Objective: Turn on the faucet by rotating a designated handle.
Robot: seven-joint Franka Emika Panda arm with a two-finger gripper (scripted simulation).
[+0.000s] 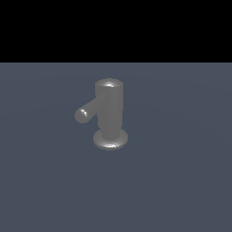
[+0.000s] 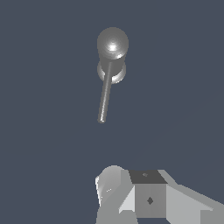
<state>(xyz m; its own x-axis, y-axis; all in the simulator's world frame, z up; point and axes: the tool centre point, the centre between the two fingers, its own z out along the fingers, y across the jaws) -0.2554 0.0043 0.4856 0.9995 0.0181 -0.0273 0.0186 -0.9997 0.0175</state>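
Observation:
The faucet (image 1: 110,111) is a glossy dark-grey upright cylinder with a domed top and a round flared base, standing on the grey-blue floor. The handle (image 1: 88,110) is a slim rod that projects from the upper body toward the exterior view's left and toward the camera. In the wrist view the faucet (image 2: 113,45) is seen from above, with the handle (image 2: 105,97) pointing toward my gripper (image 2: 131,188). The gripper is apart from the handle's tip, touching nothing. Only part of its pale fingers (image 2: 110,181) shows at the picture's edge. The gripper is out of the exterior view.
The flat grey-blue floor (image 1: 181,181) spreads around the faucet on all sides. A black band fills the top of the exterior view. No other objects show.

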